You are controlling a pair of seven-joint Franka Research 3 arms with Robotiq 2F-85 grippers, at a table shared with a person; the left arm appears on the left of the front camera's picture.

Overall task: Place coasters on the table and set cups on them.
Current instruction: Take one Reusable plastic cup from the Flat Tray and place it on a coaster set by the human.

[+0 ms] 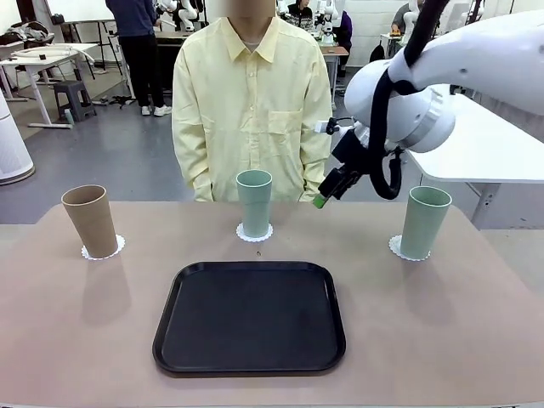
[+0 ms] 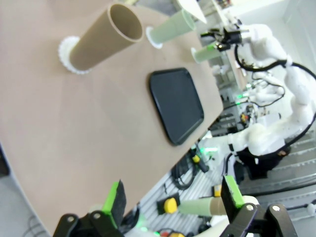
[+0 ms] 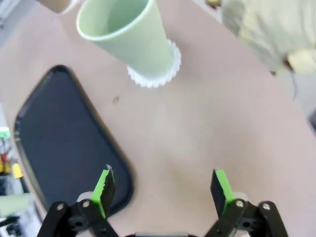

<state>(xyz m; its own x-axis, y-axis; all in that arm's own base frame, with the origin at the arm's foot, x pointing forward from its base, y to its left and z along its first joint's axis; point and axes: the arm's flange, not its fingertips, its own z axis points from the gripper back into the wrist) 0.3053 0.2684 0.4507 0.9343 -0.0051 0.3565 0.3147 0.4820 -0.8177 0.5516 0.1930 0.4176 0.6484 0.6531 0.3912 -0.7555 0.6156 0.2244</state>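
Three cups stand upright on the beige table [image 1: 442, 323], each on a white lacy coaster. At the left is the tan cup [image 1: 89, 221] [image 2: 101, 37] on its coaster [image 1: 104, 250]. The middle mint cup [image 1: 254, 202] [image 3: 126, 37] stands on a coaster [image 1: 254, 233] [image 3: 165, 74]. At the right, a second mint cup [image 1: 423, 222] rests on a coaster [image 1: 396, 247]. My right gripper [image 1: 325, 194] [image 3: 163, 190] hangs open and empty above the table, between the middle and right cups. My left gripper [image 2: 173, 195] is open and empty, high beyond the table's edge.
An empty black tray [image 1: 249, 317] [image 3: 59, 143] lies at the table's near middle. A person in a pale yellow shirt [image 1: 251, 102] stands at the far side behind the middle cup, arms down. A white-topped table [image 1: 484, 144] is at the right.
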